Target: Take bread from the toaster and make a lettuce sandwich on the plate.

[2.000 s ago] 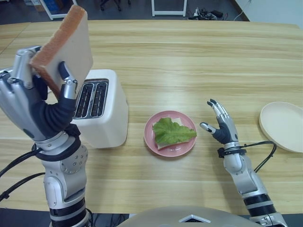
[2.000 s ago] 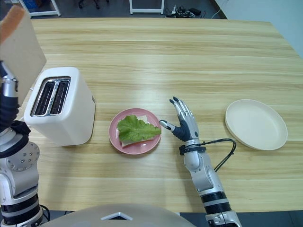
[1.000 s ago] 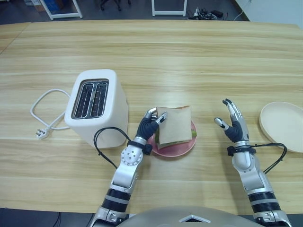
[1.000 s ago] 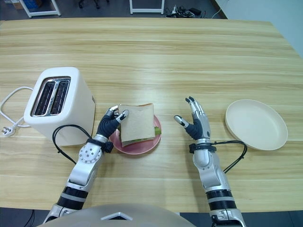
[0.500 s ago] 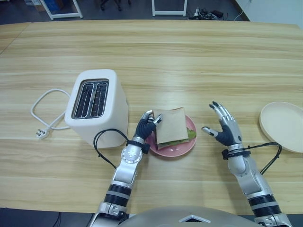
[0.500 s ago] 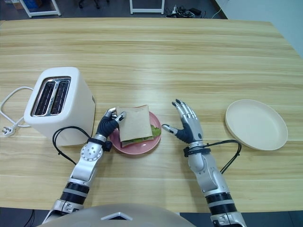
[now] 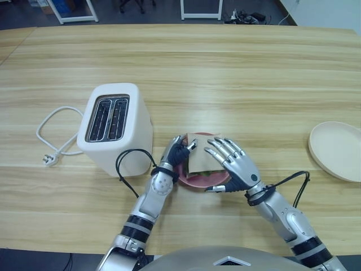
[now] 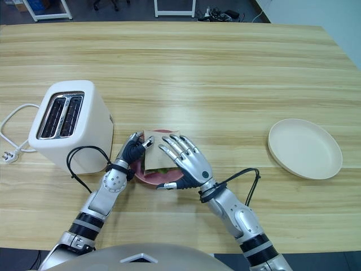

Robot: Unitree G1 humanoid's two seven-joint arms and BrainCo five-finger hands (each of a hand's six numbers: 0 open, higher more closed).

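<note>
Left hand (image 7: 179,152) pinches the left edge of the bread (image 7: 197,159), which lies on the pink plate (image 8: 142,179) just right of the toaster (image 7: 115,124). Right hand (image 7: 234,165) is spread wide over the slice, gripping nothing. The right eye view catches lettuce (image 8: 162,169) peeking out beneath.

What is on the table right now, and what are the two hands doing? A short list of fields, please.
toaster: white, upright on the table, no bread showing in its slots
pink plate: right of the toaster, holds a bread slice with lettuce peeking out beneath
left hand: fingers pinch the slice's left edge
right hand: open, spread over the slice; contact unclear
cream plate: empty, far right
cord: loose, left of the toaster
</note>
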